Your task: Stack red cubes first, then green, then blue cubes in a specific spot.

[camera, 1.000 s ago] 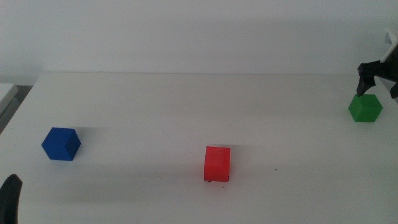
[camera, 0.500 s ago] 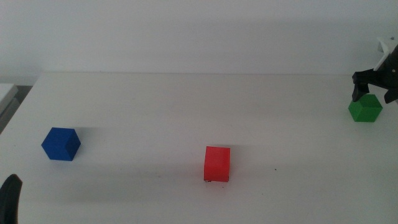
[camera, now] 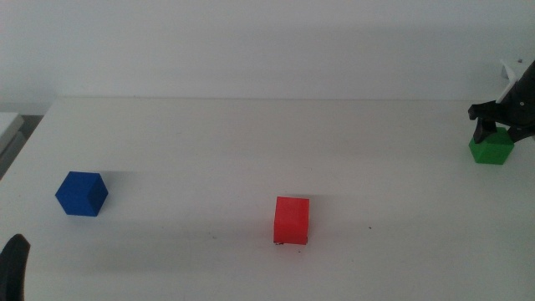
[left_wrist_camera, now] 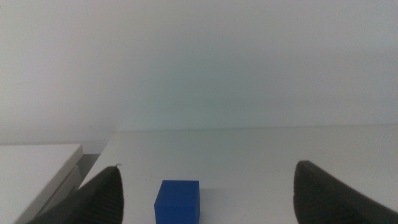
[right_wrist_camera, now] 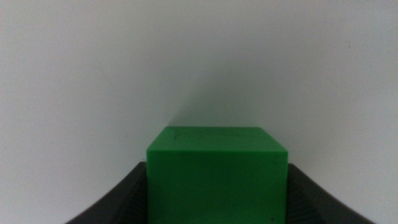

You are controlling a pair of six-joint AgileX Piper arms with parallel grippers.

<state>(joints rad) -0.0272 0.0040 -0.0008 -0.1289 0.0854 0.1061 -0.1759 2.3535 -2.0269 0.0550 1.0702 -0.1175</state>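
The red cube (camera: 292, 220) stands near the table's middle front, on the specific spot, whose tiny black scribbles (camera: 281, 243) peek out at its base. At the far right the green cube (camera: 491, 151) rests on the table. My right gripper (camera: 499, 127) is down over it, closed on it, one jaw on each side; in the right wrist view the green cube (right_wrist_camera: 217, 186) fills the gap of my right gripper (right_wrist_camera: 217, 167). The blue cube (camera: 82, 193) sits at the left, and shows (left_wrist_camera: 177, 200) ahead of my open left gripper (left_wrist_camera: 206, 167), which waits at the bottom left corner (camera: 12, 267).
A lone tiny black dot (camera: 371, 227) marks the tabletop right of the red cube. A lower grey ledge (camera: 10, 125) adjoins the table's left edge. A plain white wall rises behind the table's far edge.
My right gripper has come down over the green cube, so its jaws now flank the cube's sides. The cubes and the left arm have not moved.
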